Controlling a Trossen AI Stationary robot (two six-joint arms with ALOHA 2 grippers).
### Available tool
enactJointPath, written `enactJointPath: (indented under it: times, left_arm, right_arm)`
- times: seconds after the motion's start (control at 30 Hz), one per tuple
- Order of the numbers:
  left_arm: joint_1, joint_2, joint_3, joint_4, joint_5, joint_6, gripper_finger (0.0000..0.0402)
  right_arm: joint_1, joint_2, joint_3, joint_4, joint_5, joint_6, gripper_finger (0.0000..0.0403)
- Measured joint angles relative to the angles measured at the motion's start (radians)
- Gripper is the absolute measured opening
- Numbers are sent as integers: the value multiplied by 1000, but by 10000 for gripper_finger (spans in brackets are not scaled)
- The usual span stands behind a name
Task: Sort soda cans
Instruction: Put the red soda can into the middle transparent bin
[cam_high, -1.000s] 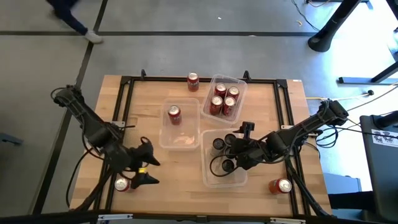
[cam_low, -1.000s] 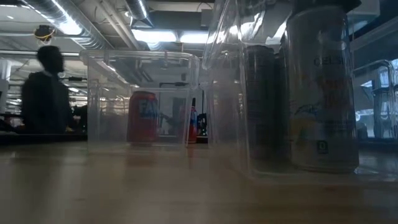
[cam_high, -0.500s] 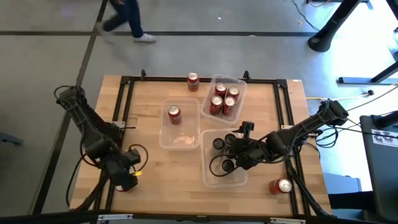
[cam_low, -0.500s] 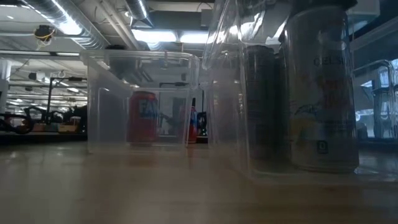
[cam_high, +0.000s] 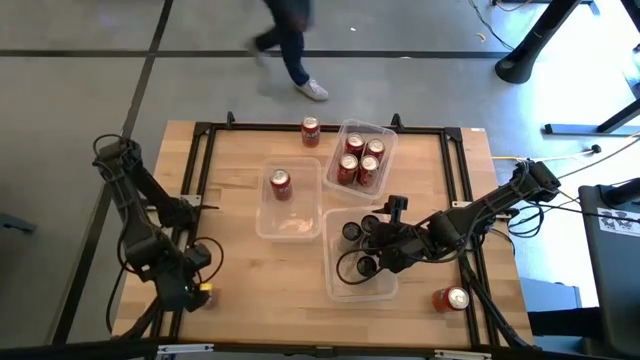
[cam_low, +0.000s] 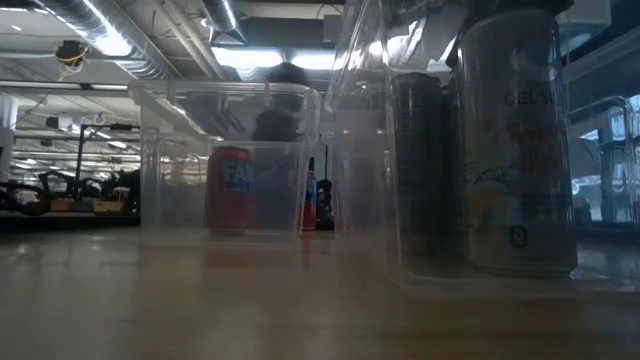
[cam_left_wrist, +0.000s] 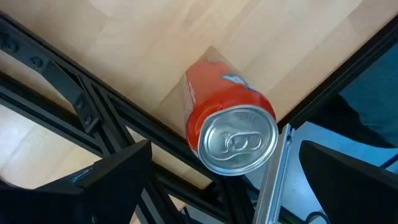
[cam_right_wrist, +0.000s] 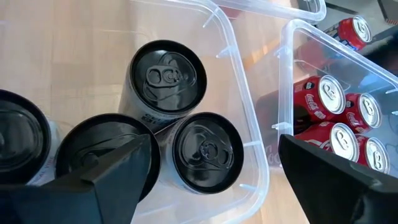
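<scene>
Risk: the red aluminium soda can (cam_left_wrist: 229, 134) standing upright at the lower-left corner of the wooden worktop (cam_high: 240, 200) may tip against the black frame rail if one finger nudges it. My left pincer (cam_left_wrist: 239, 186) is wide, empty, directly above it (right pincer also wide, over the dark cans' bin).

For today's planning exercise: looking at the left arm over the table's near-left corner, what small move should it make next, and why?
Probably lower the open left hand around the upright orange can. The can stands alone on the table corner, outside every bin, directly below and between the hand's spread fingers, not yet touched.
</scene>
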Motion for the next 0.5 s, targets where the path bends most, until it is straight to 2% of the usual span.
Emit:
enactJointPath:
  times: [0.5]
  left_arm:
    - [-42, 122, 0, 27, 0, 5, 395]
  right_arm:
    - [0, 0, 0, 18, -22, 0, 351]
